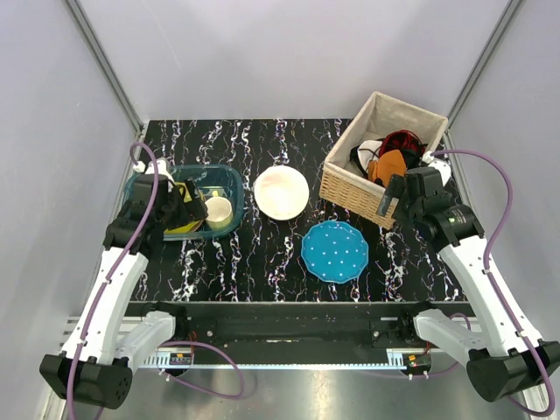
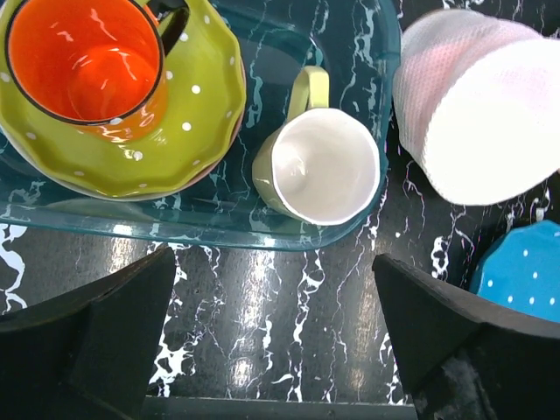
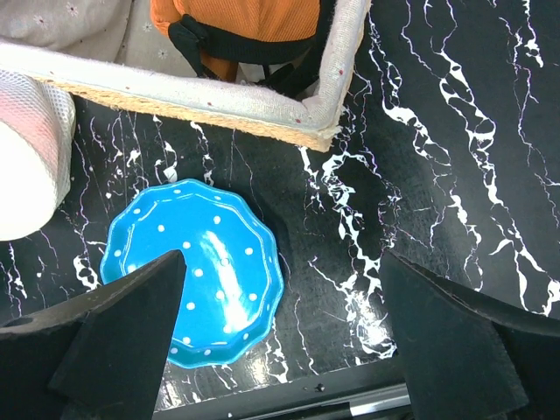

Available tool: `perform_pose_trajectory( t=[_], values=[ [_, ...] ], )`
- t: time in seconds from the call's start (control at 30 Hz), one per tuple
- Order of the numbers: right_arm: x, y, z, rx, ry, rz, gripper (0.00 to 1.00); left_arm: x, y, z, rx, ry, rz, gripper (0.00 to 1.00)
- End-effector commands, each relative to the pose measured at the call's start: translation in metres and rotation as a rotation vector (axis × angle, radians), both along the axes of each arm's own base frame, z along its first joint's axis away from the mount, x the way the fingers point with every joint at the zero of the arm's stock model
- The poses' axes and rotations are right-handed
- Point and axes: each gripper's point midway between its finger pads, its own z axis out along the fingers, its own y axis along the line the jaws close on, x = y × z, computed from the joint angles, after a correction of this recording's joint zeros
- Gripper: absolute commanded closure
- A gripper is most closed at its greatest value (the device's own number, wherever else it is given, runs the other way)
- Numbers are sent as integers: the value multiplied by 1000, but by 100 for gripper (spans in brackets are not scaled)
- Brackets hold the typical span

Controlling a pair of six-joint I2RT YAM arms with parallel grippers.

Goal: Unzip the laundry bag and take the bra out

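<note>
The laundry bag (image 1: pixel 281 192) lies closed in the middle of the table, a little toward the far edge. Neither arm is on it yet, so the step in hand looks like the reach to its zip. The left gripper (image 2: pixel 273 258) hangs over the near rim of the plastic tub (image 1: pixel 229 179) by the left edge, fingers spread wide and holding nothing. The right gripper (image 3: pixel 282 258) is just as wide and empty, hovering near the basket (image 1: pixel 350 188) in the far right corner. The bra (image 2: pixel 433 83) shows only as a pink blush through the mesh, so it is probably still inside. I cannot make out the zip pull in any view. The first job is therefore to find it along the rim seam rather than grab blindly. The bag is soft and will likely slide or bunch, so one gripper should pin the fabric close to the pull. The other should pinch the pull itself and draw it round the curve in short arcs. Pulling straight would likely lift the whole pouch. The left arm should clear the mug (image 2: pixel 319 162) and the tub wall as it crosses, and the right should stay above the blue dish (image 3: pixel 197 280) toward the near edge.
</note>
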Motion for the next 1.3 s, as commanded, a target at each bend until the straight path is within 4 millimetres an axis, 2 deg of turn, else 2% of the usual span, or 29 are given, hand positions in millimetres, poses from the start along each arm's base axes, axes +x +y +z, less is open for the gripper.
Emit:
perform_pose_trajectory(
  t=[0.0,0.1,0.17,0.2,0.27,0.3,0.33,0.37,0.5,0.6,0.63,0.67,0.7,0.73,0.8,0.83,0.87,0.9,0.93,0.97,1.0,1.03,1.1,1.13,1.2,1.23,1.27],
  values=[
    [9,2,3,2,-38,5,0,1,-17,16,-19,-22,-136,1],
    [7,3,2,12,-45,10,0,3,-32,11,-52,17,-200,1],
    [7,9,3,35,-57,39,0,7,-37,15,-47,19,-195,1],
    [6,12,3,46,-60,53,0,9,-48,13,-35,36,-223,1],
    [4,26,6,87,-78,137,0,18,-56,25,12,2,-197,1],
    [4,31,8,103,-86,170,0,17,-76,23,37,12,-248,1],
    [3,36,12,110,-104,208,0,24,-81,31,68,-11,-230,1],
    [2,41,14,130,-112,232,0,26,-90,30,74,-4,-239,1],
    [1,33,21,107,-158,211,0,32,-142,20,131,25,-315,1],
    [0,29,24,86,-168,205,0,46,-165,12,204,21,-330,1],
    [-1,27,24,80,-164,197,0,55,-165,15,226,7,-308,1],
    [-1,27,24,78,-165,202,0,62,-168,2,264,34,-312,1],
    [-1,28,25,79,-165,209,0,67,-170,1,278,33,-310,1],
    [0,30,25,81,-163,217,0,77,-176,9,281,14,-307,1],
    [1,33,25,87,-159,235,0,92,-185,2,315,30,-327,1],
    [3,34,23,87,-148,237,0,102,-195,17,291,0,-341,1],
    [4,36,21,90,-141,240,0,110,-197,19,300,-4,-348,1],
    [5,36,22,93,-143,238,0,122,-196,3,329,42,-339,1],
    [7,38,21,101,-139,237,0,136,-199,19,320,9,-328,1],
    [8,41,21,108,-139,249,0,146,-198,16,331,15,-313,1],
    [9,44,22,118,-147,260,0,159,-191,2,356,49,-289,1],
    [10,48,22,132,-146,277,0,170,-194,10,327,35,-279,1],
    [12,51,24,144,-152,290,0,191,-192,0,278,68,-256,1],
    [13,53,24,150,-151,297,0,193,-201,-5,225,89,-294,1],
    [14,55,23,156,-146,297,0,206,-201,-12,200,98,-318,1],
    [15,56,22,164,-142,294,1,207,-206,-28,197,132,-370,1],
    [15,57,23,169,-143,294,0,212,-202,-36,182,148,-386,1]
  ],
)
